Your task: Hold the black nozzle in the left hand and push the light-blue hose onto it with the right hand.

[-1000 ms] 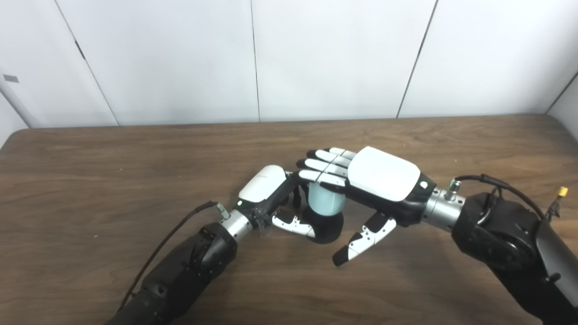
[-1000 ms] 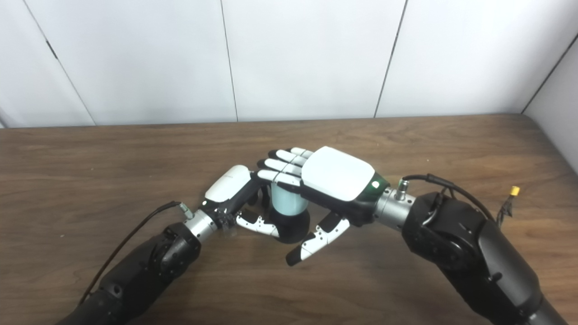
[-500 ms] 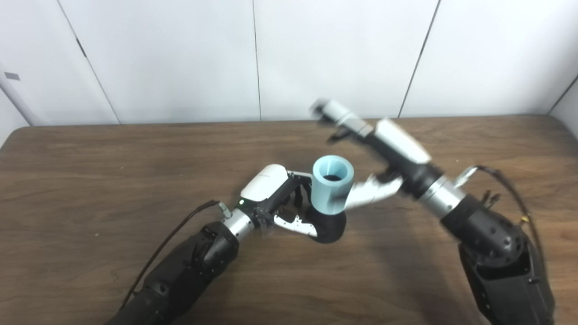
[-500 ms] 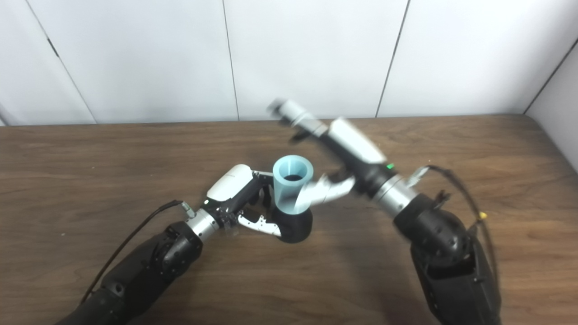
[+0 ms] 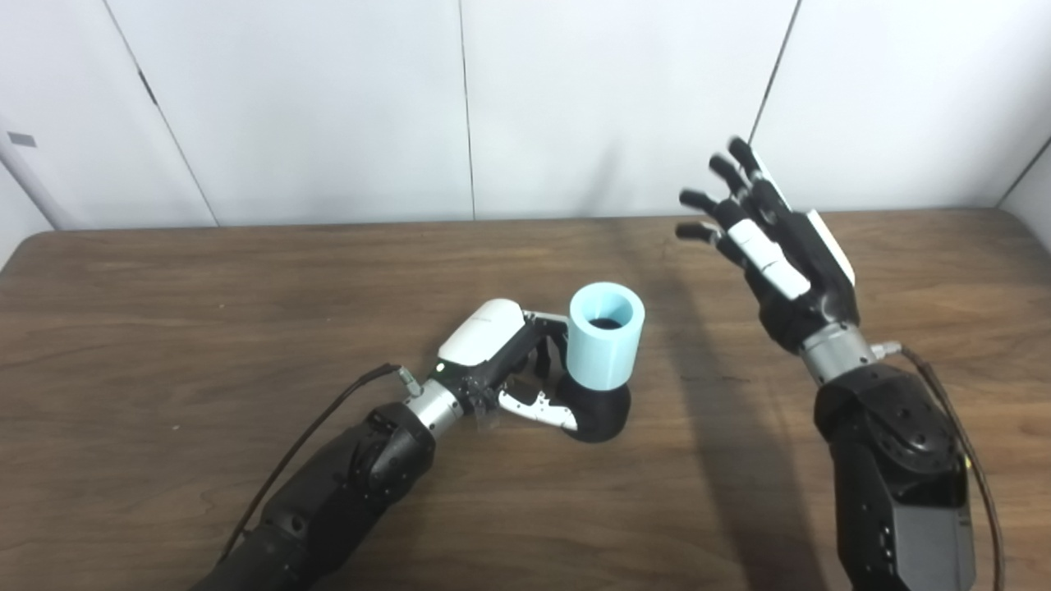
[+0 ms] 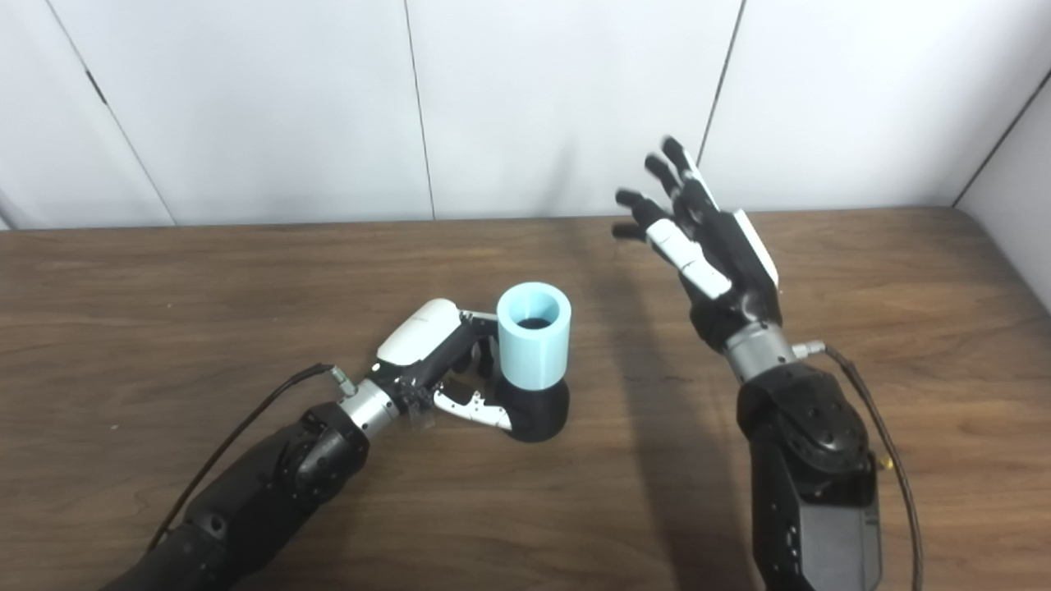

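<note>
Left eye view showed the brown desk (image 5: pixel 205 279) running wall to wall, with both arms coming in from its near edge. From where I stood, the right hand (image 5: pixel 780 246) hung raised above the desk's right half, palm turned inward, fingers (image 5: pixel 722 209) spread apart and holding nothing, well apart from the work. The left hand (image 5: pixel 501 361) lay low near the middle of the desk, its fingers curled around the black nozzle (image 5: pixel 598 414), which rested on the wood. The light-blue hose (image 5: pixel 605 335), a short stubby sleeve, stood upright on the nozzle with its open mouth facing up; it looked seated, though I could not tell how deep it sat on the fitting.

My judgement was that the push itself was done or nearly so. To finish it well, the left hand ought to keep its grip firm and low so the nozzle cannot rock, and any last press from the right hand should come straight down on the hose's rim, not from the side, lest the sleeve tilt or pop off
</note>
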### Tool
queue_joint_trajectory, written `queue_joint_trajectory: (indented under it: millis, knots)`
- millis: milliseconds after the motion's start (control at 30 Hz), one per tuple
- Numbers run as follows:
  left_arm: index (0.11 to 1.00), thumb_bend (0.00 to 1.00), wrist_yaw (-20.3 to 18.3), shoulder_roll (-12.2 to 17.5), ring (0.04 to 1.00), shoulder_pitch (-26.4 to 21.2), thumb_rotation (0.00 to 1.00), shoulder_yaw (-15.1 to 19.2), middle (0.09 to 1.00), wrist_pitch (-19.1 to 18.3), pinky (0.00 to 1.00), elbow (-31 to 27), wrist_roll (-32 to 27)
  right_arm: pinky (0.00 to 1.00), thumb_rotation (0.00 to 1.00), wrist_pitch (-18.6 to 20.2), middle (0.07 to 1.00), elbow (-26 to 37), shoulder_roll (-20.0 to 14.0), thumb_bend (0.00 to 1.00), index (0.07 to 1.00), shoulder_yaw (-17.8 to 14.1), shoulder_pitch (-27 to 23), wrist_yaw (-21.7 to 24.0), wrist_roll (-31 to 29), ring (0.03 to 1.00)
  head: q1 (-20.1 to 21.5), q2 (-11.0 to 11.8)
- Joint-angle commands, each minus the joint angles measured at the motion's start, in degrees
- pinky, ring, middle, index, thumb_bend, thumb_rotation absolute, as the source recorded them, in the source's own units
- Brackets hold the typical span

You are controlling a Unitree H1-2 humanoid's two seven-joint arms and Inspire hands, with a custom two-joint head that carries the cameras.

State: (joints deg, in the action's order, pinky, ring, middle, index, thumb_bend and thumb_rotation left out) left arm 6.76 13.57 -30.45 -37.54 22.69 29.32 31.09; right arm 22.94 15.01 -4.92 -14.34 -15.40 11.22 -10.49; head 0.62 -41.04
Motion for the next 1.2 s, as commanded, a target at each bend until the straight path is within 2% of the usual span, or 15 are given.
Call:
queue_joint_trajectory:
  millis: [0,67,167,267,467,567,667,733,800,833,867,900,1033,1067,1167]
  knots:
    - [0.508,0.5,-10.5,2.6,0.398,7.1,0.0,-3.6,0.51,-7.1,0.36,5.2,4.2,0.52,0.22,-0.3,0.784,0.0,-1.0,0.51,0.827,-1.1,-0.6,-0.7,-3.0,0.682,0.1,-0.1]
    - [0.497,0.5,-10.8,2.8,0.405,7.2,0.0,-3.4,0.51,-7.2,0.37,4.9,4.0,0.45,0.22,-0.8,0.712,-0.3,-1.3,0.59,0.74,-0.3,0.3,-0.8,-2.7,0.619,0.1,-0.2]
    - [0.493,0.5,-10.3,2.8,0.409,7.4,0.0,-3.2,0.509,-7.2,0.38,4.7,4.0,0.45,0.23,-1.5,0.709,0.2,-1.7,0.63,0.706,2.3,2.1,-0.6,-1.0,0.61,0.2,-0.2]
    - [0.508,0.5,-9.4,2.8,0.404,7.7,0.0,-2.6,0.506,-7.3,0.38,4.5,4.1,0.44,0.2,-0.2,0.729,1.0,-0.4,0.65,0.714,3.5,3.3,-1.8,-1.4,0.614,0.3,-0.1]
    - [0.537,0.5,-7.4,2.4,0.391,9.2,0.0,0.3,0.48,-7.8,0.35,2.7,2.8,0.44,0.18,-1.8,0.775,-0.5,0.0,0.65,0.745,5.2,5.5,-2.9,-1.2,0.625,0.2,0.0]
    - [0.521,0.5,-3.4,2.0,0.4,9.9,0.0,2.2,0.474,-6.1,0.35,2.4,3.3,0.43,0.19,0.7,0.758,-0.7,1.4,0.65,0.75,5.2,6.3,-4.8,-1.8,0.618,0.2,0.1]
    - [0.516,0.5,-1.6,1.6,0.402,10.6,0.0,4.0,0.481,-5.9,0.36,1.7,3.8,0.44,0.16,0.6,0.773,-0.7,2.0,0.6,0.769,5.7,7.3,-5.1,-2.4,0.625,0.0,0.1]
    - [0.513,0.5,-1.6,1.2,0.418,11.2,0.0,5.7,0.487,-6.7,0.38,0.7,3.5,0.46,0.17,0.1,0.782,-0.8,2.7,0.61,0.786,5.8,8.1,-5.1,-2.9,0.624,-0.1,0.2]
    - [0.524,0.5,-3.4,0.8,0.434,11.9,0.0,8.0,0.49,-8.5,0.43,-1.4,1.6,0.48,0.2,-0.7,0.784,-1.2,2.9,0.62,0.797,6.2,8.5,-5.5,-2.2,0.621,-0.1,0.2]
    - [0.665,0.71,-4.7,0.6,0.552,12.4,0.05,9.3,0.585,-9.7,0.49,-2.8,0.4,0.47,0.21,-1.2,0.79,-1.5,3.0,0.59,0.798,6.4,8.6,-5.8,-1.6,0.619,-0.1,0.2]
    - [0.682,0.75,-6.7,0.5,0.564,13.1,0.06,10.9,0.605,-12.0,0.5,-5.4,-1.3,0.47,0.21,-1.6,0.791,-2.0,3.1,0.58,0.799,6.7,8.7,-6.3,-0.8,0.619,-0.1,0.2]
    - [0.759,0.87,-8.2,0.4,0.649,13.6,0.12,12.0,0.698,-13.7,0.56,-7.3,-2.3,0.46,0.23,-1.9,0.794,-2.3,3.1,0.56,0.802,7.0,8.7,-6.6,-0.4,0.619,-0.1,0.2]
    - [0.917,0.97,-11.2,0.2,0.838,15.8,0.23,16.3,0.88,-17.2,0.72,-14.3,-7.2,0.45,0.25,-2.6,0.799,-3.3,3.2,0.52,0.803,7.3,8.8,-7.0,-0.3,0.614,-0.6,0.3]
    - [0.968,0.97,-11.4,0.1,0.886,16.3,0.32,17.2,0.931,-17.8,0.75,-15.6,-7.8,0.46,0.25,-2.7,0.8,-3.4,3.2,0.51,0.805,7.3,8.8,-7.1,-0.3,0.619,-0.7,0.2]
    - [0.995,0.97,-11.0,-0.7,0.891,17.6,0.35,20.9,0.934,-17.3,0.76,-17.6,-11.6,0.46,0.25,-3.3,0.798,-3.9,3.1,0.49,0.806,7.9,9.0,-7.3,0.5,0.619,-0.7,0.2]
